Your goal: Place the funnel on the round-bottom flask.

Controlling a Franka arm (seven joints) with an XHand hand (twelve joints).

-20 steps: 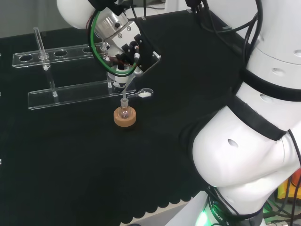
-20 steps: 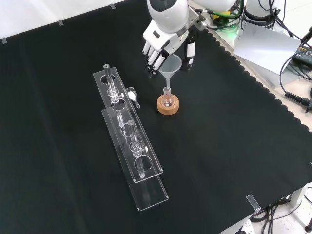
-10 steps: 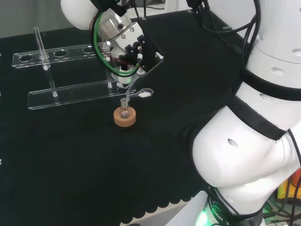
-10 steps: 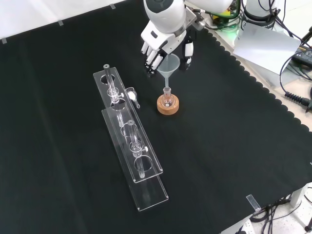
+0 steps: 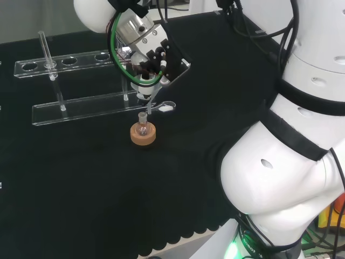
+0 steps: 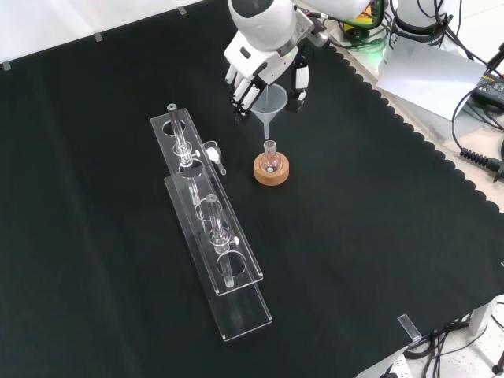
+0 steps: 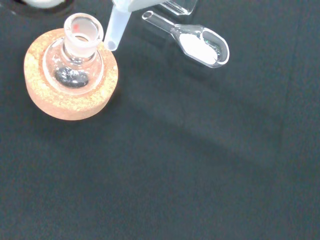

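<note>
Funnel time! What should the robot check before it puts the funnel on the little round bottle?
1. Funnel held in the hand: ok, fingers curl around its cone.
2. Flask upright in its cork ring: ok.
3. Flask mouth open: ok.
4. Funnel stem in the flask neck: not ok, the tip sits outside, beside the neck.
5. Stem straight above the mouth: not ok in the wrist view, it is off to one side.
6. Scoop of white powder out of the way: ok.

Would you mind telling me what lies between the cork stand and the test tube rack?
In the front view, a clear scoop holding white powder lies on the cloth between the cork stand and the test tube rack.
</note>
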